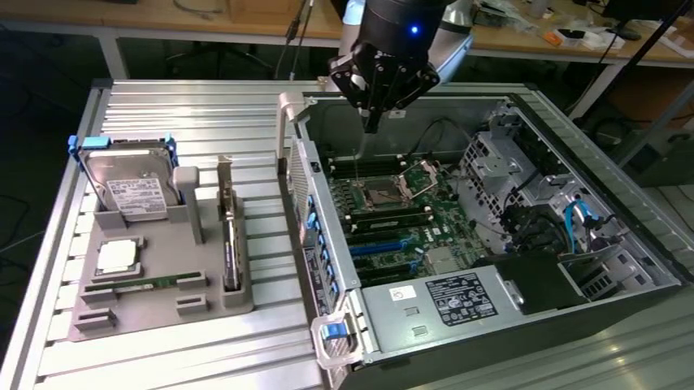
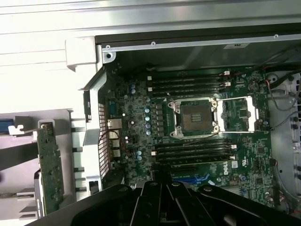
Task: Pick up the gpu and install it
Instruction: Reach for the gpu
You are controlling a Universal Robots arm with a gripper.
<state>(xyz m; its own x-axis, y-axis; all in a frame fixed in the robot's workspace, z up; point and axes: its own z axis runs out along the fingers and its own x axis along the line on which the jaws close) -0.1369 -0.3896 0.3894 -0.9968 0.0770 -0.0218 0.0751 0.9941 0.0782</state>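
The gpu [image 1: 229,236] stands on edge in a slot of the grey holder [image 1: 162,305], on the exterior view's left of the open computer case [image 1: 325,268]. In the wrist view the gpu [image 2: 50,169] shows as a long green-brown board beside the case wall. My gripper [image 1: 372,123] hangs shut above the far end of the case, over the motherboard [image 1: 396,215], with nothing between its fingers. Its dark fingers [image 2: 151,197] sit together over the motherboard [image 2: 141,141], near the CPU socket.
The grey holder also carries a silver hard drive in a blue frame [image 1: 130,185], a CPU [image 1: 117,256] and a green RAM stick [image 1: 141,284]. The CPU socket [image 2: 195,117] stands open. Drive cages and cables [image 1: 542,211] fill the case's right side.
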